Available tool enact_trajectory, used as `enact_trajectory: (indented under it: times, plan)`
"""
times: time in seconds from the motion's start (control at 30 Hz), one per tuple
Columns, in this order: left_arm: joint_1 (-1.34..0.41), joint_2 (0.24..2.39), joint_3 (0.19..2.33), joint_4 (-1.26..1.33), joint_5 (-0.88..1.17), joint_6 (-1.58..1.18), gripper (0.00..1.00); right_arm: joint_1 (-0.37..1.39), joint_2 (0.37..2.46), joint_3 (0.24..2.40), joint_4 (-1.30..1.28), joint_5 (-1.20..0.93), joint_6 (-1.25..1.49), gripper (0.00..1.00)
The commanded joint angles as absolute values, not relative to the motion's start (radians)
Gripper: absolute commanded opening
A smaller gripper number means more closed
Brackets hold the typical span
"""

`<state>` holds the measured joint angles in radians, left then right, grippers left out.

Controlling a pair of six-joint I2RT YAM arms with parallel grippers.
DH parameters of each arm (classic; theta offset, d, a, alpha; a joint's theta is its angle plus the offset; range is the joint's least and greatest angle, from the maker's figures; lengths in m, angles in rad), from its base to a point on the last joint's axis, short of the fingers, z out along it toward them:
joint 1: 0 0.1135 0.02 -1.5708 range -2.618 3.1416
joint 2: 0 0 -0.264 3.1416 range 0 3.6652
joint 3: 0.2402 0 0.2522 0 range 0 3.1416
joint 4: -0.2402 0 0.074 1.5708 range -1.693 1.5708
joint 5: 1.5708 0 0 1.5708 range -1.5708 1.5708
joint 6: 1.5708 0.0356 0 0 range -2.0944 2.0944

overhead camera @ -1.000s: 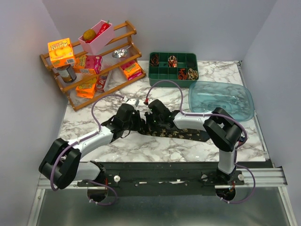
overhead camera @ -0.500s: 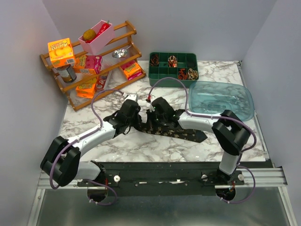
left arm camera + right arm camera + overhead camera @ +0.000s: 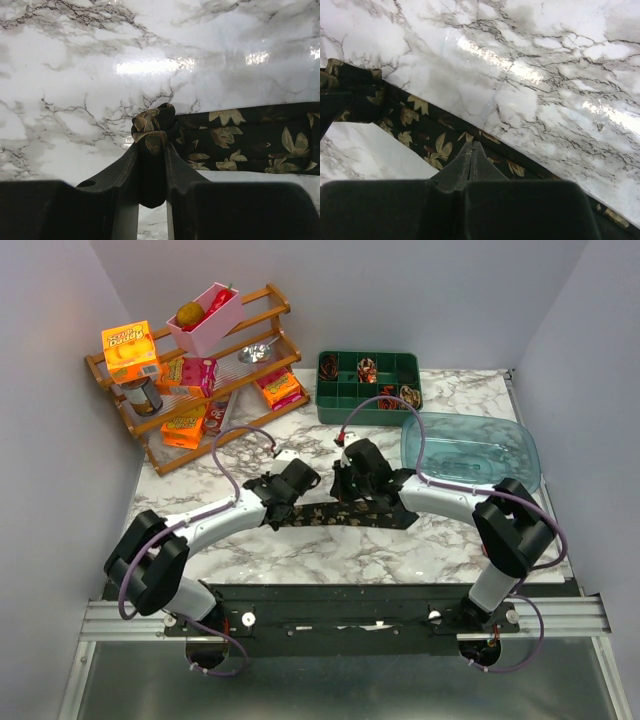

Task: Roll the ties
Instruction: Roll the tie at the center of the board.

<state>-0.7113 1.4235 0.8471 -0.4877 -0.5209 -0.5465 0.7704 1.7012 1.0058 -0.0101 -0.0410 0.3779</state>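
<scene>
My left hand [image 3: 152,146] is narrow. It pinches the bunched-up end of the dark tie [image 3: 240,140] with gold leaves. The rest of the tie lies flat on the marble surface [image 3: 300,552] and runs off to that hand's right.

My right hand [image 3: 471,148] is closed tight with its tips held above the same tie. I cannot tell if it pinches any cloth.

Past the right hand is a green tray [image 3: 362,417] split into little boxes, and rolled ties [image 3: 387,396] sit in some of them. A see-through blue tub [image 3: 470,455] lies close on that hand's right.

Far past the left hand, off to its left, a wooden rack [image 3: 262,297] holds an orange box [image 3: 130,350], a pink bin [image 3: 215,325], a can [image 3: 140,397] and small boxes [image 3: 183,426]. The boxes have writing, but it is too small for me to read.

Purple cables [image 3: 240,430] loop over both arms.
</scene>
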Motion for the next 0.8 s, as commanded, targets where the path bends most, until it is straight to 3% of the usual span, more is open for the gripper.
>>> enact_trajectory:
  times: [0.0, 0.5, 0.57, 0.67, 0.7, 0.77]
  plan:
    - [-0.775, 1.483, 0.905, -0.583, -0.637, -0.592, 0.0, 0.764, 1.68, 0.979, -0.015, -0.006, 0.37, 0.01]
    - [-0.926, 1.674, 0.993, -0.551, -0.603, -0.656, 0.02, 0.735, 1.686, 0.939, -0.015, 0.032, 0.382, 0.01]
    - [-0.931, 1.677, 0.985, -0.538, -0.575, -0.664, 0.06, 0.73, 1.683, 0.928, -0.011, 0.037, 0.38, 0.01]
    - [-0.931, 1.667, 0.965, -0.505, -0.543, -0.678, 0.29, 0.729, 1.68, 0.917, -0.009, 0.04, 0.38, 0.01]
    - [-0.933, 1.663, 0.959, -0.483, -0.534, -0.68, 0.42, 0.727, 1.678, 0.911, -0.009, 0.04, 0.38, 0.01]
    - [-0.934, 1.641, 0.939, -0.465, -0.523, -0.69, 0.5, 0.727, 1.678, 0.908, -0.009, 0.038, 0.382, 0.01]
